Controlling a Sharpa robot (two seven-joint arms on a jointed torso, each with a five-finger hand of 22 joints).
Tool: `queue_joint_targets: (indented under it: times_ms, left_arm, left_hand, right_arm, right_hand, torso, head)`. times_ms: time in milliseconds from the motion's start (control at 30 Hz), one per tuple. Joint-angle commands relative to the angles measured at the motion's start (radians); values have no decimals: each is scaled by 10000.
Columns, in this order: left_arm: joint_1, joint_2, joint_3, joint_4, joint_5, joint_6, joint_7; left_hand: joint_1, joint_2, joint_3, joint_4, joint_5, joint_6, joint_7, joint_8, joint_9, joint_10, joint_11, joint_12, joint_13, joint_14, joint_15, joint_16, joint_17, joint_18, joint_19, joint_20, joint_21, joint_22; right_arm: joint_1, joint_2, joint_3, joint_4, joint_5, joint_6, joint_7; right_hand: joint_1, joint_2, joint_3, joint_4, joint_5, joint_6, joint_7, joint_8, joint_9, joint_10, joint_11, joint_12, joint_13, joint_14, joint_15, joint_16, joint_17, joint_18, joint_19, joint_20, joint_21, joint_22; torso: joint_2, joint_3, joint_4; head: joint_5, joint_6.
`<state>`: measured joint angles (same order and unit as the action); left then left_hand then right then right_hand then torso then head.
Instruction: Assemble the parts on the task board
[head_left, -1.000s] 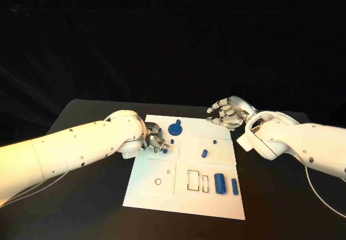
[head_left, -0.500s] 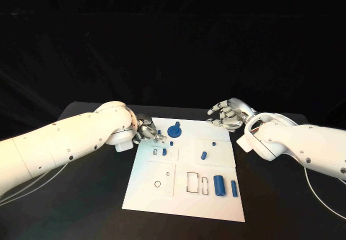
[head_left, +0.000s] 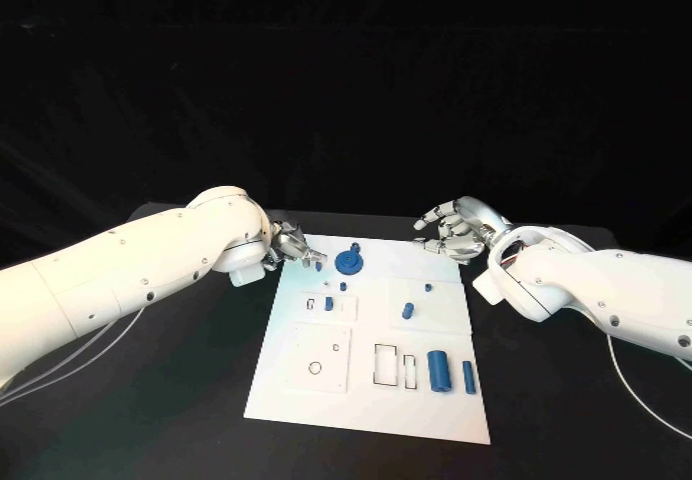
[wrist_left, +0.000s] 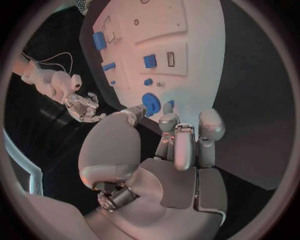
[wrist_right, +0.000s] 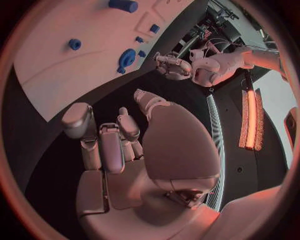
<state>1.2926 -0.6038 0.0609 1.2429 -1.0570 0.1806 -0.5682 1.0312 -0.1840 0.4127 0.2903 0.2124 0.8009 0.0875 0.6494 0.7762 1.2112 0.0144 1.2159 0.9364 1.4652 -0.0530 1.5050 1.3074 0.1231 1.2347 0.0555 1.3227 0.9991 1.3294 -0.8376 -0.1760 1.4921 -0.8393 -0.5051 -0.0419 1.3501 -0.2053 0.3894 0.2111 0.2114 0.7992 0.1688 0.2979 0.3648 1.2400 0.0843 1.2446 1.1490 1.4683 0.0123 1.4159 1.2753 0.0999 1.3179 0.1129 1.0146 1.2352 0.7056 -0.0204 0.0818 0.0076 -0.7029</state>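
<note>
Hovering at the task board's (head_left: 289, 390) far left corner, the left hand (head_left: 293, 246) holds its fingers (wrist_left: 182, 145) curled close together; whether a small blue piece sits pinched at their tips I cannot tell. That spot is near the round blue disc part (head_left: 349, 263), probably to work at the board's far edge. The board lies in the middle of the bench (head_left: 173, 400); a small blue block (head_left: 329, 303) and a short peg (head_left: 408, 310) sit mid-board, and two blue cylinders (head_left: 438, 369) lie toward its near right corner. The right hand (head_left: 457, 229) waits off the far right corner, fingers loosely bent and grasping nothing.

The left wrist view shows that hand's fingertips beside the disc. The right wrist view shows its palm bare.
</note>
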Motion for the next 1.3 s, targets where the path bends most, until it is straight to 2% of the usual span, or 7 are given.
queue_joint_targets:
  times_ms: [33,200,633,733,967,1133,1300]
  left_arm:
    - [16,201,-11,-347,-403,-57,219]
    - [-6,547,-51,-960,-571,-163,399]
    - [-23,1063,-80,-1702,-756,-133,675]
    - [-24,1167,-126,-1851,-708,-69,710]
    - [-30,1364,-307,-2195,-597,86,752]
    - [-49,1512,-381,-2469,-589,174,809]
    - [-71,1613,-429,-2657,-593,187,865]
  left_hand:
    - [133,1,-87,10,48,7,40,-74,-34,-67,34,-70,-38,661,88,-63,1305,-114,-21,78,-24,10]
    - [185,16,-114,9,47,8,59,-141,-82,-121,50,-109,-104,659,103,-63,1304,-109,-33,92,-32,-6]
    - [240,24,-207,17,26,8,99,-302,-207,-172,86,-134,-155,655,136,-62,1301,-105,-47,122,-40,-18]
    - [246,25,-217,16,20,9,102,-317,-220,-171,90,-130,-150,658,139,-57,1311,-105,-48,125,-40,-18]
    - [307,47,-247,9,5,18,119,-388,-281,-210,105,-152,-193,652,155,-62,1299,-99,-68,140,-52,-40]
    - [424,96,-261,0,5,94,120,-426,-334,-195,112,-121,-152,650,165,-59,1300,-101,-66,156,-47,-24]
    - [491,113,-268,-7,8,128,119,-442,-358,-202,110,-119,-159,651,166,-54,1308,-99,-69,162,-47,-23]
  right_arm:
    - [-5,12,2,19,-92,51,72]
    - [-5,22,2,24,-92,53,71]
    - [-5,67,3,33,-92,39,76]
    - [-4,79,3,34,-92,39,77]
    - [-4,93,4,42,-92,40,77]
    - [-3,88,4,55,-134,41,80]
    - [-1,86,4,79,-162,40,81]
  right_hand:
    - [-13,-50,10,59,36,-69,22,67,-13,-60,-7,-40,11,269,-64,-34,3,148,-45,-29,-48,5]
    - [-18,-46,13,69,46,-75,21,74,-16,-71,-7,-51,-8,267,-64,-45,-12,153,-53,-30,-83,-15]
    - [-14,-41,18,70,52,-77,21,76,-17,-71,-8,-52,-10,270,-64,-42,-5,153,-51,-30,-85,-15]
    - [-14,-41,18,70,52,-77,21,76,-17,-71,-8,-52,-10,270,-64,-42,-5,153,-51,-30,-85,-15]
    - [-14,-41,18,70,52,-77,21,76,-17,-71,-8,-52,-10,270,-64,-42,-5,153,-51,-30,-85,-15]
    - [-11,-34,28,75,71,-86,22,83,-22,-62,-8,-43,-3,271,-65,-50,-10,154,-49,-32,-100,-23]
    - [-11,-34,28,75,71,-86,22,83,-22,-62,-8,-43,-3,271,-65,-50,-10,154,-49,-32,-100,-23]
  torso:
    - [18,-16,-17]
    - [14,-16,-34]
    - [32,-10,-37]
    - [32,-14,-46]
    - [22,-9,-36]
    - [12,-12,-4]
    - [20,-6,-19]
  head:
    - [22,-22]
    - [30,-36]
    - [32,-23]
    - [29,-26]
    - [7,-19]
    - [12,-17]
    - [26,-12]
